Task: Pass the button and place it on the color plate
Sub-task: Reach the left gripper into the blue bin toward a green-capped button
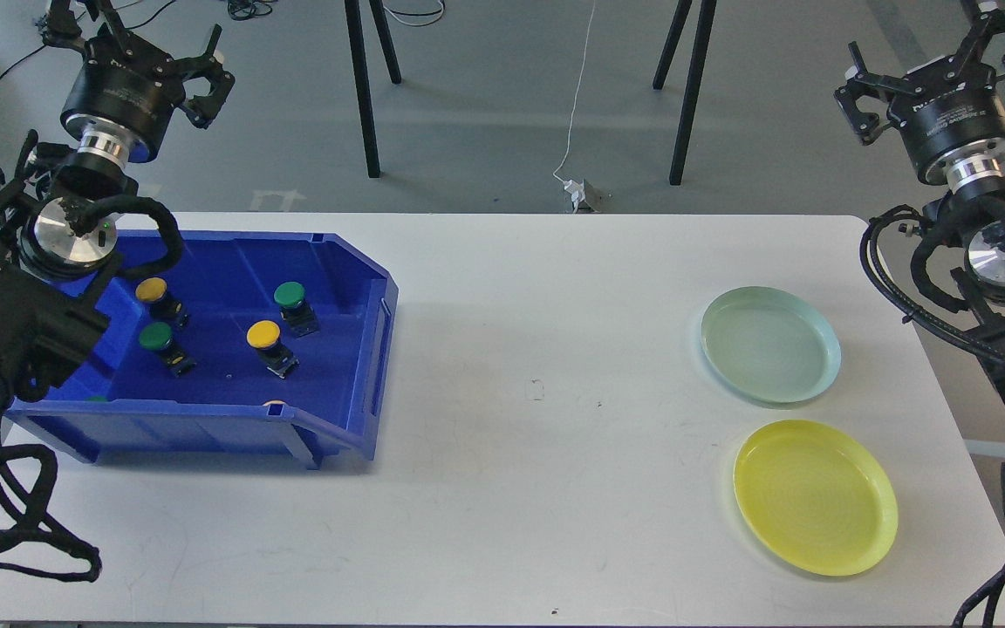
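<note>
Surface: white, flat, matte; grey floor and black stand legs beyond it.

Blue bin: landmark, on the surface's left part.

Yellow plate and pale green plate: well right of the bin, both bare.

Left gripper: raised behind the bin, fingers spread, holding nothing. Right gripper: far right of the bin, fingers apart, empty.

Buttons inside the bin: at least three yellow, three green. Judged light, rigid; domed caps likely slippery. Take by the squarer dark base below the cap.
</note>
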You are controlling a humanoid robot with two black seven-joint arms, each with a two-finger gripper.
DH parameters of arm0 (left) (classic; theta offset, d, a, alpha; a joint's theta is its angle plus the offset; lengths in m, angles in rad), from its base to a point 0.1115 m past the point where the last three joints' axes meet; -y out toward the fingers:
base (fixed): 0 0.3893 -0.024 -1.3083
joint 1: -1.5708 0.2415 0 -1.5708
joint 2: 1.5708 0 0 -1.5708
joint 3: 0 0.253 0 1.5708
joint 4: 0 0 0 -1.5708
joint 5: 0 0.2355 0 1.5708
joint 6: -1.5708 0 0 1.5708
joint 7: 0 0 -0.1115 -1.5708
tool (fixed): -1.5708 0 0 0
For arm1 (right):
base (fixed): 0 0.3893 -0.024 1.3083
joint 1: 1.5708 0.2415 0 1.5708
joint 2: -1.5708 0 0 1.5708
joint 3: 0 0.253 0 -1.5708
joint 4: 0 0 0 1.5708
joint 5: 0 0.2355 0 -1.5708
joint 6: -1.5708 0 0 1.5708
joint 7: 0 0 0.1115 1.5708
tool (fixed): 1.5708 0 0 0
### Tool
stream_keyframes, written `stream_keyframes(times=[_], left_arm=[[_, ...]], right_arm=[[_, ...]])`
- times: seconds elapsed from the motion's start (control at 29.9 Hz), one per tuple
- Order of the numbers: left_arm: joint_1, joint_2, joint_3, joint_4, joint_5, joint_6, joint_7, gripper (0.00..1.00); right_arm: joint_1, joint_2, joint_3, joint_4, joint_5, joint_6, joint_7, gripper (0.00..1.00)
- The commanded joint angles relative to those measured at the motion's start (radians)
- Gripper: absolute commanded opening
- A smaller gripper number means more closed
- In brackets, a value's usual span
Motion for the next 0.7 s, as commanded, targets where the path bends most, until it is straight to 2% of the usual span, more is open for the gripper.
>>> stream_keyframes(times=[0.0,0.3,0.37,0.54,0.67], left_arm=[[0.000,-0.001,0.002,-0.001,0.001,0.000,0.003,1.00],[0.010,0.041,0.003,-0.053,0.002,0.000,0.006,1.00],[0.015,0.088,0.014,-0.099,0.010,0.000,0.008,1.00],[0.017,0.272,0.155,-0.248,0.085,0.000,-0.002,1.00],[0.017,0.424,0.189,-0.351,0.279,0.000,-0.006,1.00]], right_arm=[[0.001,0.001,-0.001,0.000,0.000,0.000,0.000,1.00],[0.008,0.005,-0.007,0.002,0.000,0.000,0.000,1.00],[0.009,0.005,-0.007,0.002,0.000,0.000,0.000,1.00],[0.011,0.004,-0.010,0.008,0.000,0.000,0.000,1.00],[0.008,-0.005,-0.012,0.032,-0.002,0.000,0.000,1.00]])
